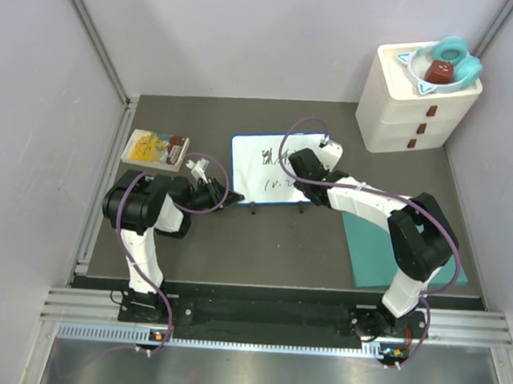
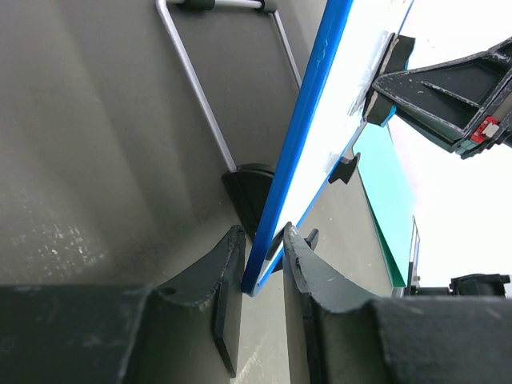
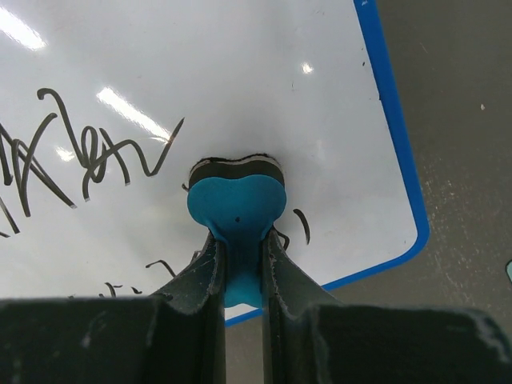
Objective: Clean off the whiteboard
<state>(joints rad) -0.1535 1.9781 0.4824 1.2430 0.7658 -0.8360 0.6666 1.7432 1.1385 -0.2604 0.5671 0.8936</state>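
Note:
The whiteboard (image 1: 262, 171) has a thin blue rim and stands at the middle of the table on small legs. Black marker scribbles (image 3: 80, 152) cover part of its face. My left gripper (image 1: 224, 197) is shut on the whiteboard's left lower corner; in the left wrist view the blue edge (image 2: 312, 104) runs down between the fingers of the left gripper (image 2: 260, 256). My right gripper (image 3: 240, 240) is shut on a blue eraser (image 3: 236, 204), whose dark felt presses flat on the whiteboard (image 3: 240, 80) near its lower right corner. A few short marks lie beside the eraser.
A flat teal mat (image 1: 393, 244) lies right of the board under the right arm. A white drawer unit (image 1: 417, 97) with teal cat-ear headphones on top stands at the back right. A colourful box (image 1: 155, 148) sits at the left. A wire stand (image 2: 200, 88) props the board.

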